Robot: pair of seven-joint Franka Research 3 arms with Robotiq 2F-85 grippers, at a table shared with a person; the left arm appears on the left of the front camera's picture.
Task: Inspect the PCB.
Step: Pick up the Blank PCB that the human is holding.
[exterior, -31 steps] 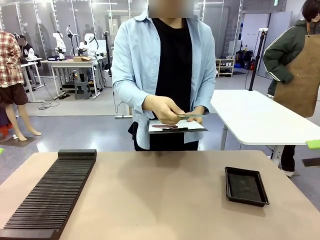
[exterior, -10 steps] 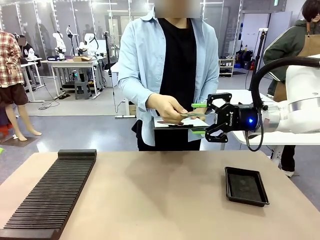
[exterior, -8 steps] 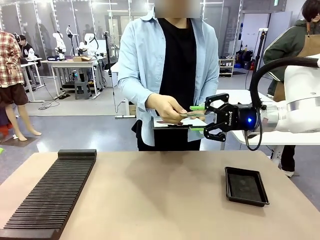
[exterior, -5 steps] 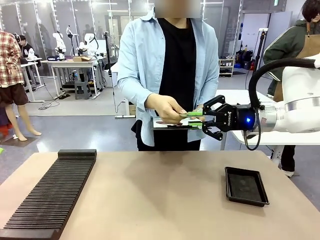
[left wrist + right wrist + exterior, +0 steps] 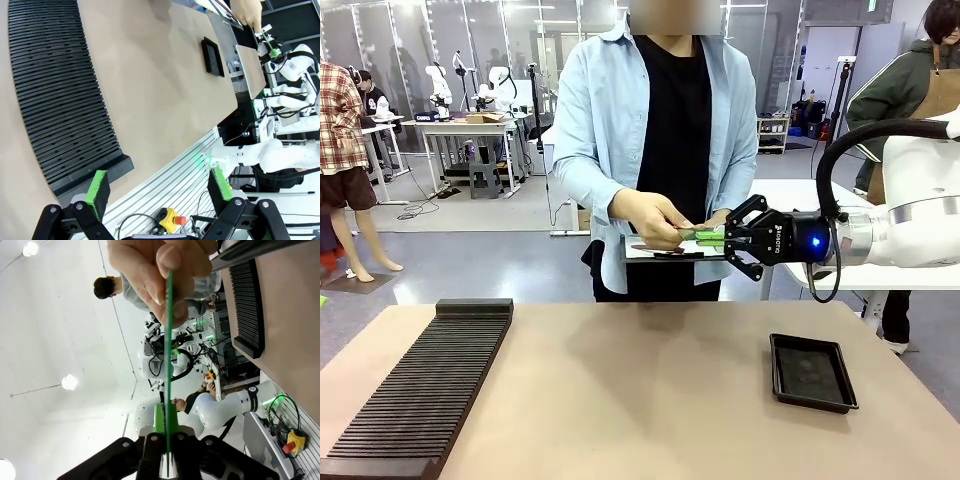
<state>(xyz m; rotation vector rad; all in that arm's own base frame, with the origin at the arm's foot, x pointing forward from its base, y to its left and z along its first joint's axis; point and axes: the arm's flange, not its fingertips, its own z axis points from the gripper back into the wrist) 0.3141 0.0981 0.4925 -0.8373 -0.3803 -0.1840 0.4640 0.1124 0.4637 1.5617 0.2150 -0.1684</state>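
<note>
Across the table (image 5: 620, 400), right claw (image 5: 708, 238) pinching PCB (image 5: 169, 340) in person's hand (image 5: 648, 217), left claw (image 5: 155, 182) spread.

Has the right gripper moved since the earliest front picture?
Yes. The right gripper entered from picture right, travelling leftward past the black tray, onto the PCB.

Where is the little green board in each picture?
Front view: PCB mid-picture, held by the person's hand and the right gripper.
Left wrist view: top right corner, by that hand, too small to tell.
Right wrist view: thin green edge down the middle.
Shared landmark: the black slotted rack.
</note>
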